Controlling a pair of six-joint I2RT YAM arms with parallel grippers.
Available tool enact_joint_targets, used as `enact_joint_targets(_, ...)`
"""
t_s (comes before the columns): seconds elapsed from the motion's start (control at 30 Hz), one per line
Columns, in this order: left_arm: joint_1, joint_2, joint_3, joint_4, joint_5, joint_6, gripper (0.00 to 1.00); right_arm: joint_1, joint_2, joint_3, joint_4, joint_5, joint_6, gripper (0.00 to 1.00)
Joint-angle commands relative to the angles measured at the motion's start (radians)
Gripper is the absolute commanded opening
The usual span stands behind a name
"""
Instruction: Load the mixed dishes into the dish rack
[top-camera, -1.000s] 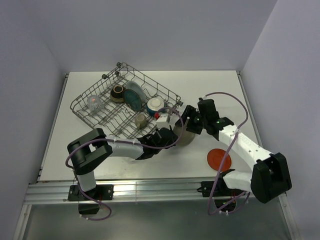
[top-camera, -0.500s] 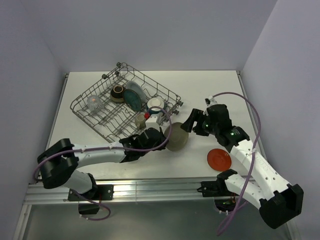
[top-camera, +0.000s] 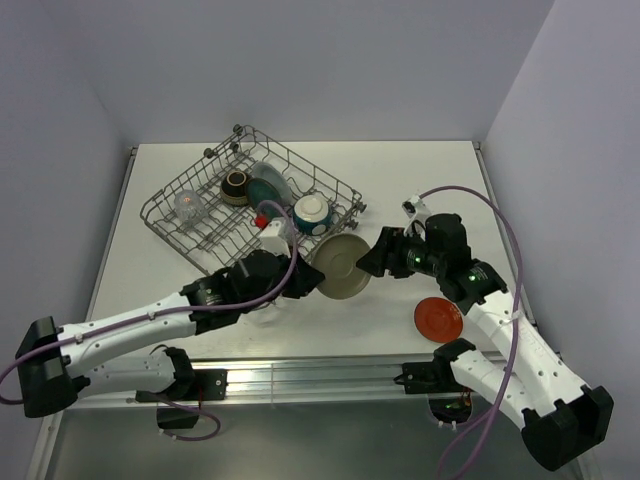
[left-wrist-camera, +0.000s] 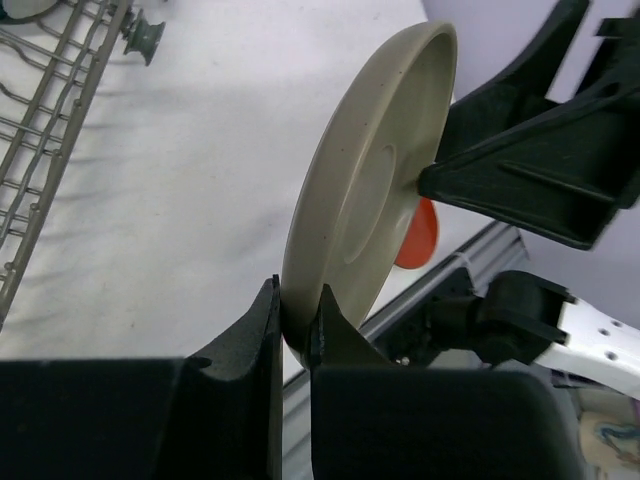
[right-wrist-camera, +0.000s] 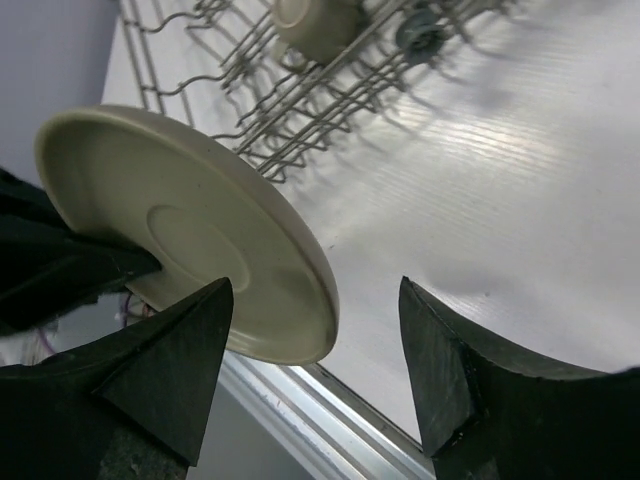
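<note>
Beige plate (top-camera: 343, 267) is clamped at its lower rim between the 2 fingers of the left gripper (left-wrist-camera: 295, 322). It is held on edge, tilted and clear of the white counter (top-camera: 420, 180), just beside the near right corner of the dish rack (top-camera: 215, 235). The right gripper (right-wrist-camera: 315, 370) stands at the opposite side of the plate with its jaws spread wide, grasping nothing. The plate's free edge lies between its 2 fingers, and 1 finger sits close against the plate; contact cannot be confirmed from any view. The dish rack rests at an angle on the far left part of the counter and contains a clear glass (top-camera: 190, 207), a brown bowl (top-camera: 236, 184), a dark teal dish (top-camera: 270, 196) and a cream bowl (top-camera: 311, 213). The red-orange saucer (top-camera: 438, 318) lies flat on the counter beside the right arm, well apart from the rack.
</note>
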Motion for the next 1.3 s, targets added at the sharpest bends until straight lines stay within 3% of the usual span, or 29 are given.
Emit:
enact_joint_targets(0.0,0.006,-0.087,0.004,0.054,0.068,-0.018,0.0,0.006,-0.023,-0.017,0.083,-0.13,-0.039,0.72)
enact_joint_targets(0.23,0.012,-0.181,-0.055,0.124,0.167,-0.052,0.0,0.006,-0.055,-0.08,0.305,-0.425,0.011,0.48)
enact_joint_targets(0.27,0.014,-0.193,-0.067,0.139,0.174,-0.057,0.0,0.006,-0.057,-0.086,0.333,-0.448,0.037,0.41)
enact_joint_targets(0.33,0.017,-0.2,-0.069,0.131,0.176,-0.06,0.0,0.006,-0.06,-0.103,0.417,-0.503,0.094,0.07)
enact_joint_targets(0.37,0.02,-0.206,-0.067,0.116,0.176,-0.058,0.0,0.006,-0.06,-0.106,0.447,-0.52,0.111,0.0)
enact_joint_targets(0.43,0.029,-0.21,-0.061,0.096,0.178,-0.052,0.0,0.007,-0.057,-0.106,0.505,-0.545,0.149,0.0)
enact_joint_targets(0.53,0.041,-0.212,-0.02,-0.013,0.115,-0.05,0.43,0.007,-0.038,-0.07,0.496,-0.534,0.14,0.0)
enact_joint_targets(0.57,0.043,-0.213,0.008,-0.049,0.043,-0.057,0.65,0.007,-0.032,-0.059,0.484,-0.525,0.134,0.0)
enact_joint_targets(0.67,0.052,-0.21,0.078,-0.213,-0.121,-0.078,0.93,0.009,0.001,-0.004,0.415,-0.459,0.106,0.0)
enact_joint_targets(0.77,0.067,-0.174,0.18,-0.445,-0.271,-0.163,0.96,0.026,0.052,0.081,0.358,-0.366,0.06,0.0)
enact_joint_targets(0.83,0.072,-0.131,0.259,-0.65,-0.448,-0.237,0.96,0.05,0.113,0.179,0.283,-0.297,0.008,0.0)
enact_joint_targets(1.03,0.093,-0.048,0.356,-0.965,-0.69,-0.475,0.96,0.236,0.36,0.513,0.074,0.122,-0.107,0.0)
enact_joint_targets(1.13,0.096,-0.049,0.35,-1.073,-0.746,-0.605,0.96,0.305,0.517,0.669,-0.003,0.329,-0.165,0.0)
enact_joint_targets(1.27,0.096,-0.124,0.28,-1.061,-0.74,-0.623,0.94,0.378,0.705,0.855,-0.038,0.501,-0.246,0.0)
